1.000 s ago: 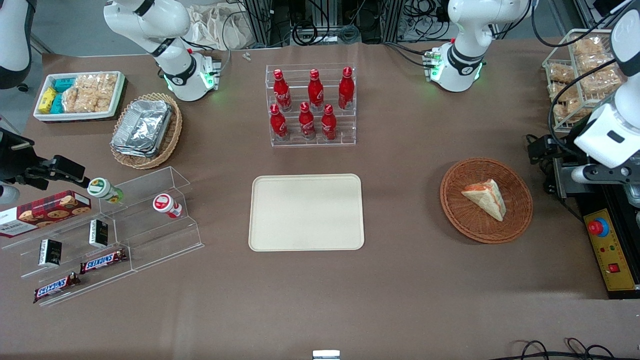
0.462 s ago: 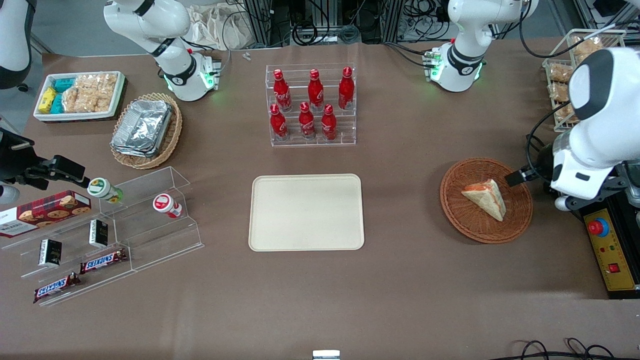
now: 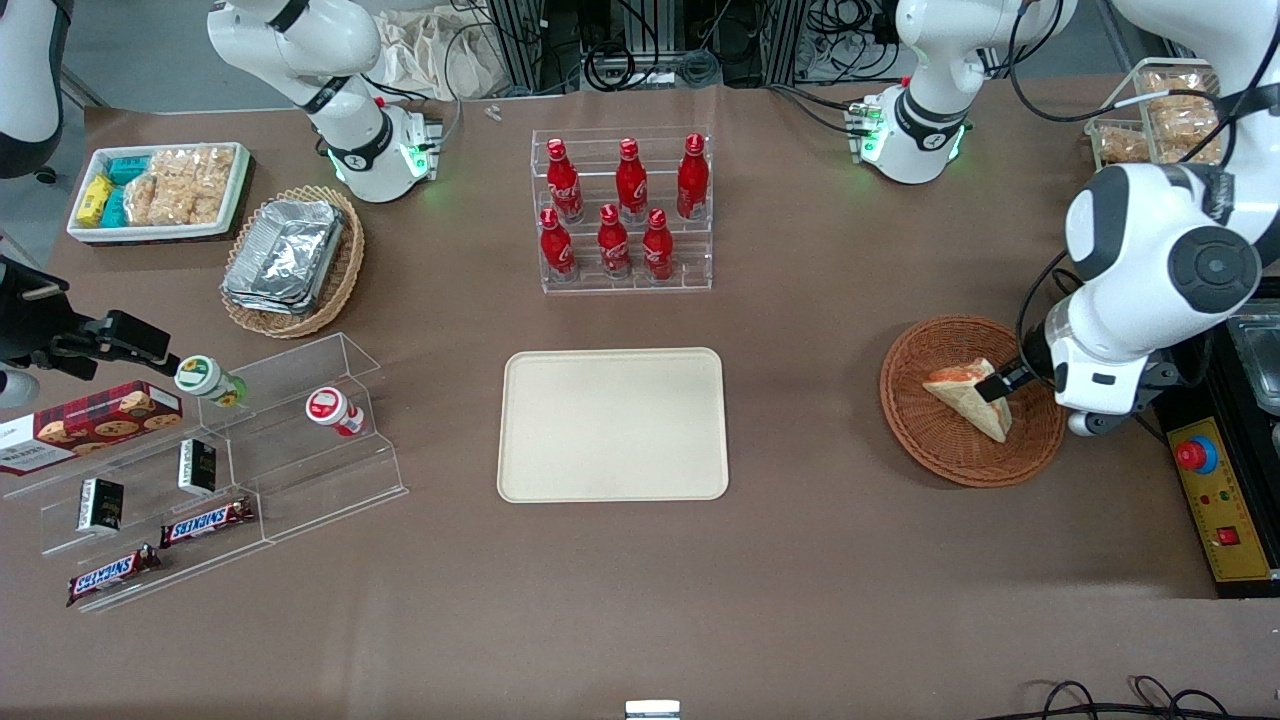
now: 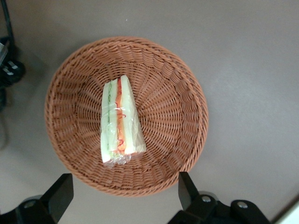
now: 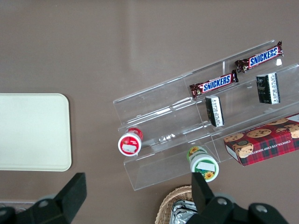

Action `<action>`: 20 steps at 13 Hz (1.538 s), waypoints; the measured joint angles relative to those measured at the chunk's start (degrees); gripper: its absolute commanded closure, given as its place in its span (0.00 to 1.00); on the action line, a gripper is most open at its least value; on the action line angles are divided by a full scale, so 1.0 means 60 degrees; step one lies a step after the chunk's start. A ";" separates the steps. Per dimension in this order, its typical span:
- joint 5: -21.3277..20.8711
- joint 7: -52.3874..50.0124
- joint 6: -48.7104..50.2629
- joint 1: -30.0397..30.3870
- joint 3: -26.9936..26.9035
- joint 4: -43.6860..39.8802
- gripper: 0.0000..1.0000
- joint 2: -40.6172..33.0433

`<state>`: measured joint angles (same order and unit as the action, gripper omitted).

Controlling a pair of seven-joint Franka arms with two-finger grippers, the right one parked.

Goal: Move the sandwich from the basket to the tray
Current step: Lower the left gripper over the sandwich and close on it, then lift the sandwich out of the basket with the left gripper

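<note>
The sandwich (image 3: 965, 398), a wrapped white-bread wedge with a red-orange stripe, lies in the round reddish-brown basket (image 3: 920, 440) toward the working arm's end of the table. In the left wrist view the sandwich (image 4: 120, 123) rests near the middle of the basket (image 4: 173, 116). My left gripper (image 3: 1003, 384) hovers over the basket, close to the sandwich's upper corner. The gripper (image 4: 124, 192) is open, its black fingers (image 4: 60, 191) wide apart with nothing between them. The cream tray (image 3: 612, 424) lies bare at the table's middle and shows in the right wrist view as well (image 5: 32, 130).
A clear rack of red bottles (image 3: 622, 210) stands farther from the camera than the tray. An oval basket of foil trays (image 3: 290, 260), a white snack bin (image 3: 160, 190) and an acrylic shelf of snacks (image 3: 220, 470) sit toward the parked arm's end. A yellow control box (image 3: 1220, 500) lies beside the basket.
The left arm has lowered its gripper almost straight down toward the basket and the sandwich.
</note>
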<state>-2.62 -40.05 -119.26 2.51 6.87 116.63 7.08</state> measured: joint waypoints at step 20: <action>0.0002 -0.1540 -0.2953 0.0153 -0.0129 0.1234 1.00 0.1550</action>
<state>-2.61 -49.29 -136.98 3.43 6.10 124.03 16.38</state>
